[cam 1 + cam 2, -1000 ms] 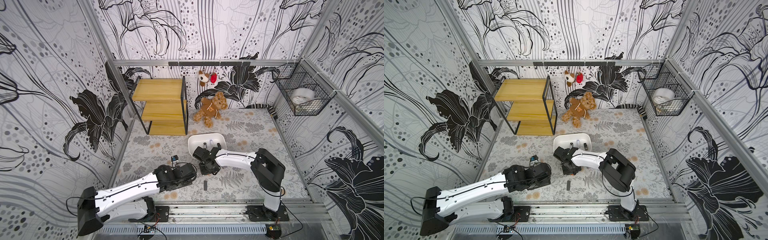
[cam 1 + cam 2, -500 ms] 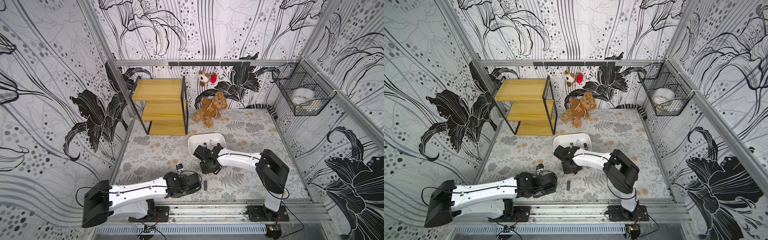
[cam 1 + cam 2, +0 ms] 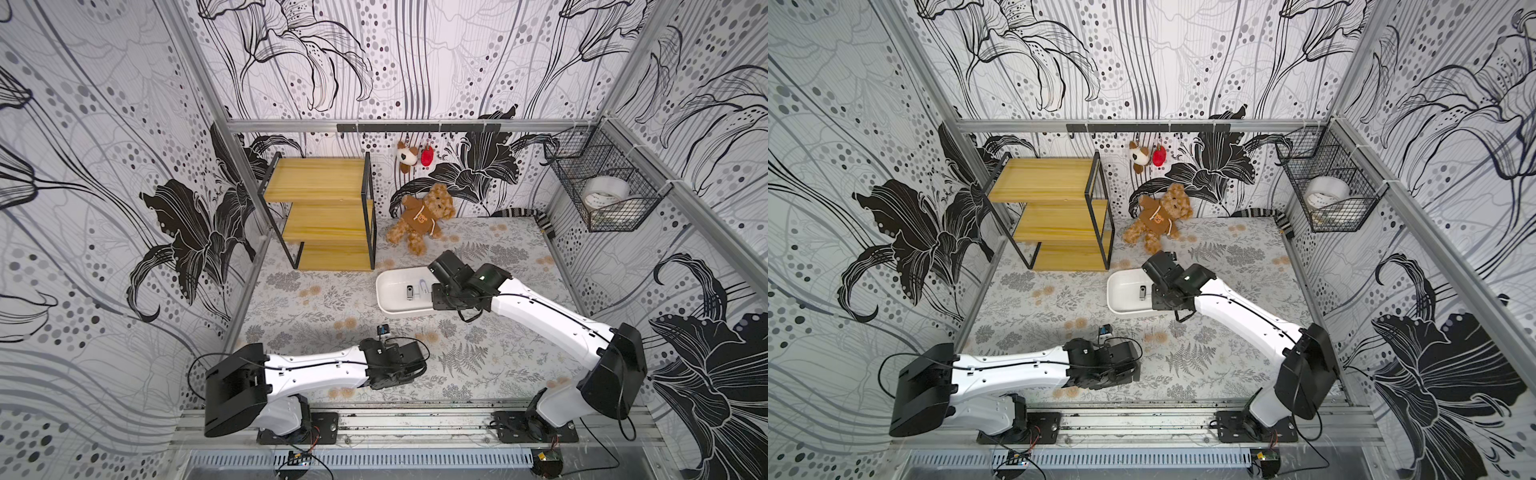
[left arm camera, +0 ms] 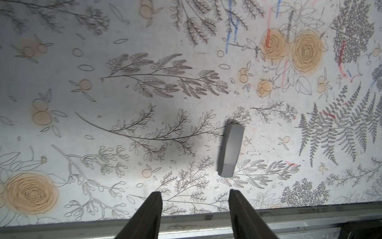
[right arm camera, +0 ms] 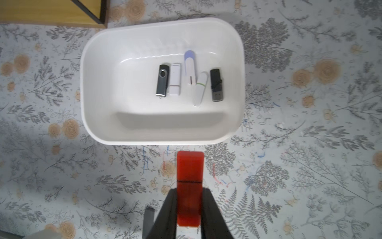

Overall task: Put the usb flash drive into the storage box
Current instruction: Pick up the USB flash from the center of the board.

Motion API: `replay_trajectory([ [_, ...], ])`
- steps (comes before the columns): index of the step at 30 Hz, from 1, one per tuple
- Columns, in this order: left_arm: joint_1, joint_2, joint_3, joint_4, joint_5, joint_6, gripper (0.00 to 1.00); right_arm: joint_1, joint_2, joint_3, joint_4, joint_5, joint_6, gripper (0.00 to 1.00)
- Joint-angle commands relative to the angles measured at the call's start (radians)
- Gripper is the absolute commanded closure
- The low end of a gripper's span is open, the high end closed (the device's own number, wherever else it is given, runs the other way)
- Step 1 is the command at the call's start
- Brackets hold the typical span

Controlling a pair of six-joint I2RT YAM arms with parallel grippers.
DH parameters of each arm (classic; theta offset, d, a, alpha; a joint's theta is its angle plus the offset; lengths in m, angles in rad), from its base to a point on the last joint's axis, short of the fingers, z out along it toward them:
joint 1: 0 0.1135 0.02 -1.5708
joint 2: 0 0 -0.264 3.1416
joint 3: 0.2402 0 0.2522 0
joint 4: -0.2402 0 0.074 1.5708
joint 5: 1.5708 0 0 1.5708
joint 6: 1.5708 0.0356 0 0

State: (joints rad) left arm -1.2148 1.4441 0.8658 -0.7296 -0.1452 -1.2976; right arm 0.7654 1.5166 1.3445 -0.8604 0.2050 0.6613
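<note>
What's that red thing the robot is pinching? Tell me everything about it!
It is a red USB flash drive, a glossy plastic block with a thin dark seam across it. The right gripper is shut on its back half, clamping it from both sides. Its free end points toward the white storage box.

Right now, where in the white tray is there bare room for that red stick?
Bare: the storage box floor between the black swivel drive and the wall nearest the wooden shelf. Crowded: past it, four more drives lie side by side.
</note>
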Motion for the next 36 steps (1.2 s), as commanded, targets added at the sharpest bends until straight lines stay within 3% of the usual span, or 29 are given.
replay_trajectory([
  [1,0.013,0.045,0.049,0.057,0.029,0.083,0.43,-0.015,-0.022,-0.024,-0.05,0.02,-0.039,1.0],
  [11,0.027,0.195,0.131,0.047,0.062,0.183,0.43,-0.023,-0.044,-0.051,-0.048,0.016,-0.033,1.0],
  [21,0.053,0.238,0.161,0.009,0.047,0.22,0.45,-0.036,-0.058,-0.065,-0.043,0.01,-0.036,1.0],
  [36,0.068,0.312,0.204,-0.018,0.045,0.275,0.59,-0.046,-0.073,-0.098,-0.028,-0.006,-0.034,1.0],
])
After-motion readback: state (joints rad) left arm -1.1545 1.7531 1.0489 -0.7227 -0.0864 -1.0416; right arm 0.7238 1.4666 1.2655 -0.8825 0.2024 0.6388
